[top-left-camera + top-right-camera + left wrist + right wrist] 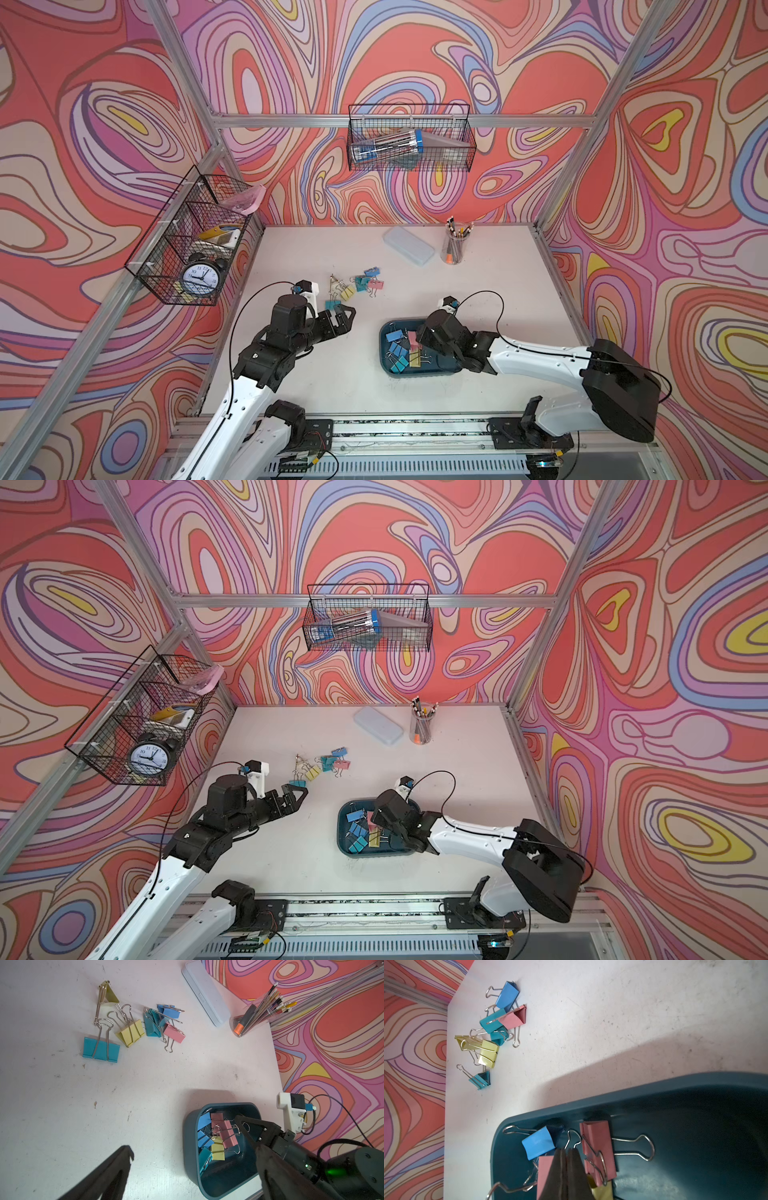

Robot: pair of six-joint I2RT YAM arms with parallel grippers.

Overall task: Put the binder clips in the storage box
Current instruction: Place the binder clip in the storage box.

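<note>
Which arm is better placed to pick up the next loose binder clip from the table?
Left. The left gripper hovers open beside the teal clip at the edge of the loose binder clips, while the right gripper sits over the storage box, jaws nearly together.

Teal storage box (190, 1147); pastel binder clips (151, 1026).

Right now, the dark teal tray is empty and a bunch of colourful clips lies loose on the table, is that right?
Not quite. The storage box is not empty: binder clips in blue, pink, yellow and teal lie in it, as the left wrist view shows. The rest holds: loose clips lie in a bunch on the table.
</note>
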